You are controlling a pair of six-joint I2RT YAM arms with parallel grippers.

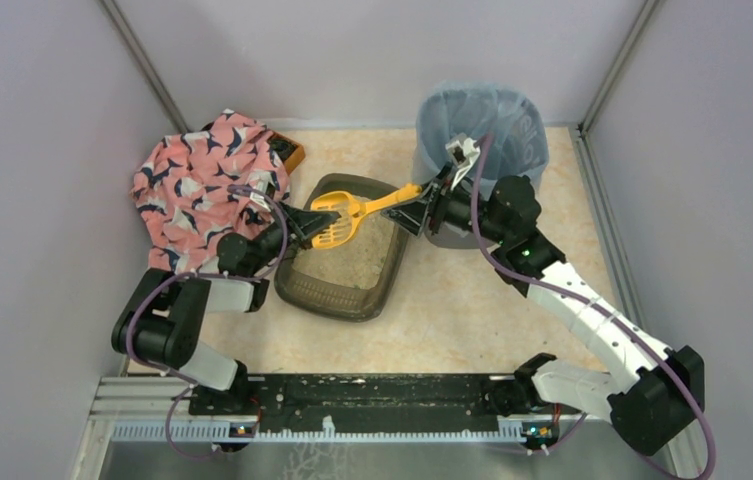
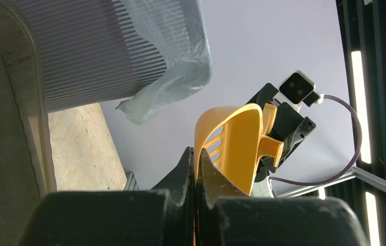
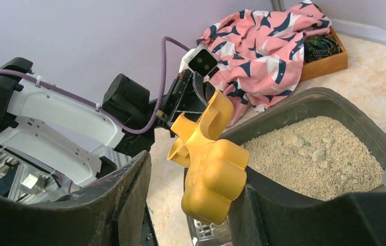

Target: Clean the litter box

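Note:
The litter box [image 1: 304,291] is a low dark tray with pale beige litter, in the middle of the floor; it also shows in the right wrist view [image 3: 308,100]. The yellow-orange slotted scoop [image 1: 344,216] hangs above its far end. My left gripper [image 1: 304,226] is shut on the rim of the scoop's head [image 2: 237,143]. My right gripper [image 1: 424,200] is open around the scoop's handle end [image 3: 216,174]. The handle rests against the right finger, with a gap to the left finger [image 3: 129,189]. Several pale clumps lie in the litter [image 3: 303,148].
A tall grey bin with a blue bag [image 1: 482,115] stands at the back right, right behind my right gripper. A pink patterned cloth [image 1: 202,180] lies over a wooden box [image 1: 292,156] at the back left. Walls close in the left, right and far sides.

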